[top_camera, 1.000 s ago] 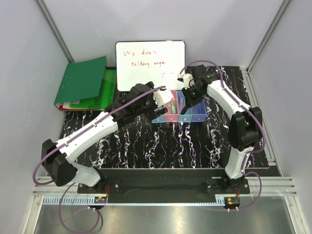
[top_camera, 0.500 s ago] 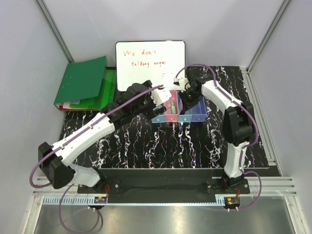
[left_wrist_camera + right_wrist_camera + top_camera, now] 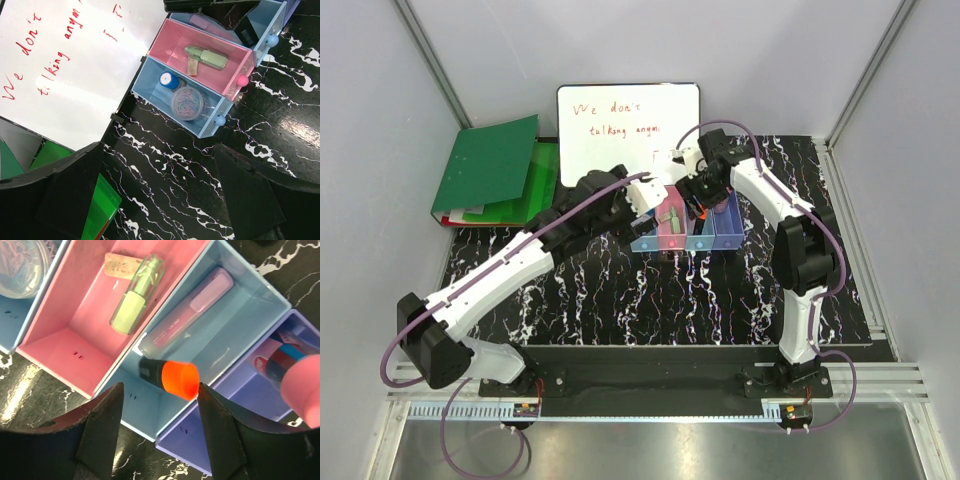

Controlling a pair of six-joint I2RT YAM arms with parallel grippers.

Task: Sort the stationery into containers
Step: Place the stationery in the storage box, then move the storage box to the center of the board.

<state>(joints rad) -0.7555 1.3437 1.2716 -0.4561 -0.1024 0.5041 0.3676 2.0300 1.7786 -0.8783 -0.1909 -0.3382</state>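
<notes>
Right wrist view puts the orange marker (image 3: 172, 378) squarely between the fingers of your right tool (image 3: 161, 387), with its cap toward the lens and its black body slanting away. The cap sits close against one finger (image 3: 220, 425), but the tool is opening, not clamping the marker.

Straight beneath that tool is the middle blue bin (image 3: 235, 335), with a pink marker (image 3: 187, 315) lying along its floor. On one side of the tool is the pink bin (image 3: 65, 350), which holds a green marker (image 3: 134, 300) and a small tan piece (image 3: 122, 265). On the other side is the purple bin (image 3: 220, 440), with a red-and-blue labelled stick (image 3: 282, 362) in it.

Your left tool (image 3: 160, 150) has its fingers spread wide over the table (image 3: 280, 115), near the row of bins (image 3: 720, 238) but apart from it. Ahead of it is the end blue bin (image 3: 150, 90), which carries the blue-capped bottle (image 3: 169, 80) and the clear round piece (image 3: 187, 103).

The whiteboard (image 3: 65, 75) lies just beside that bin, off to the side of the left tool. The green folder (image 3: 490, 165) lies beside the whiteboard.
</notes>
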